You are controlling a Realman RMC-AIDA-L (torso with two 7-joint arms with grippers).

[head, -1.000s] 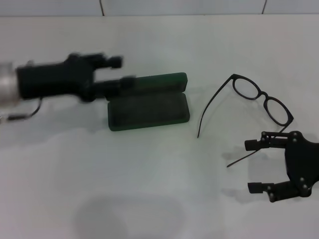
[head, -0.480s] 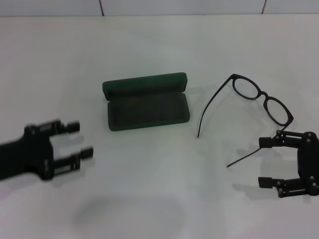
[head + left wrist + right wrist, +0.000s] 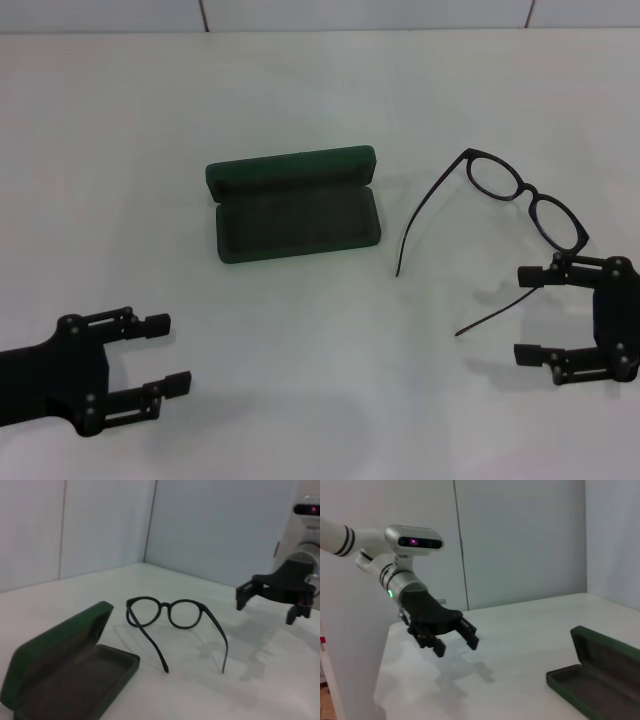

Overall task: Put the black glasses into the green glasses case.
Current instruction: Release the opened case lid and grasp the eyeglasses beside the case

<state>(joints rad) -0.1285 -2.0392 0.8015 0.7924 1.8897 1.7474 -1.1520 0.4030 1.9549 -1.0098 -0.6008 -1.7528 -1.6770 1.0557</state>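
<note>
The green glasses case [image 3: 293, 204] lies open on the white table, lid up at the back, grey lining showing; it also shows in the left wrist view [image 3: 65, 667] and the right wrist view [image 3: 600, 680]. The black glasses [image 3: 520, 205] lie unfolded to its right, temple arms pointing toward me; they also show in the left wrist view [image 3: 172, 620]. My left gripper [image 3: 160, 352] is open and empty at the near left, well clear of the case. My right gripper [image 3: 528, 313] is open and empty at the near right, beside the tip of one temple arm.
The white table [image 3: 320, 90] reaches to a tiled wall at the back. In the left wrist view the right gripper [image 3: 272, 597] hovers beyond the glasses. In the right wrist view the left gripper [image 3: 447, 635] hangs over the table's far side.
My left arm has pulled back from the case's left end to the near left of the table. My right gripper has drifted slightly right and away from me.
</note>
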